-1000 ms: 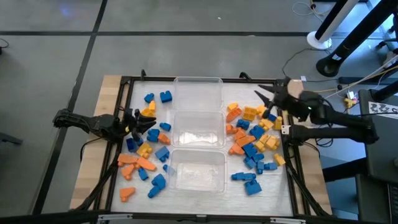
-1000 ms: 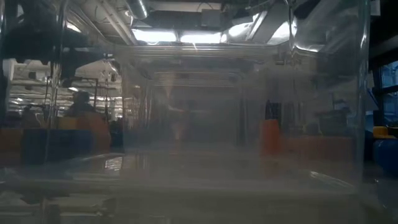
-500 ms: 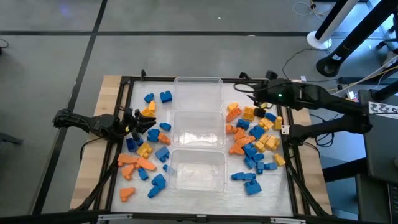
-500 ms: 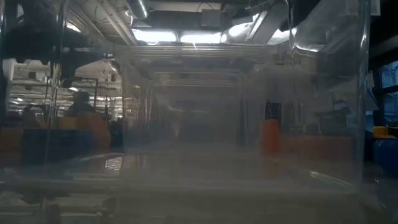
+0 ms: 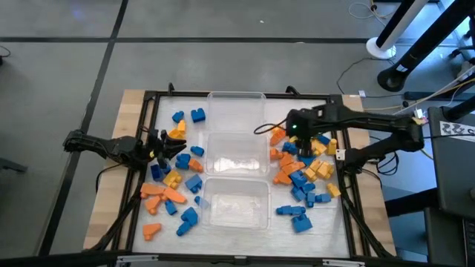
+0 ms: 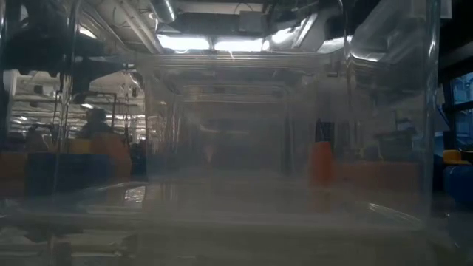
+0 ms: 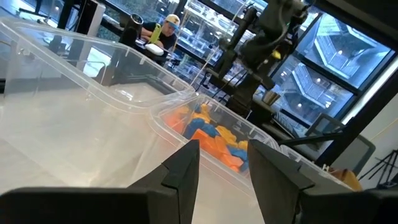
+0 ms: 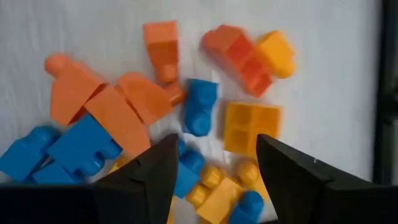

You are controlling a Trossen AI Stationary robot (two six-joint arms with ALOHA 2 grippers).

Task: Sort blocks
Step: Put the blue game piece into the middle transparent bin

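Blue, orange and yellow blocks lie loose on the white table in two heaps, a left heap (image 5: 172,182) and a right heap (image 5: 304,174). My right gripper (image 5: 292,133) points down over the far end of the right heap. It is open (image 8: 214,168) and stands above a blue block (image 8: 199,106) and a yellow block (image 8: 252,127), touching neither. My left gripper (image 5: 177,145) lies level at the left heap's far part, pointing toward the tubs. It is open (image 7: 224,168) with nothing between its fingers.
Three clear tubs stand in a row down the table's middle: far (image 5: 236,107), middle (image 5: 236,153), near (image 5: 236,202). A black frame (image 5: 148,104) borders the table. A clear tub wall (image 6: 236,148) fills the low view. A person (image 7: 163,32) sits far beyond the table.
My right gripper has swung from the table's right edge toward the tubs, much lower, and tipped from about level to pointing down over the right heap. The blocks and my left gripper have kept still.
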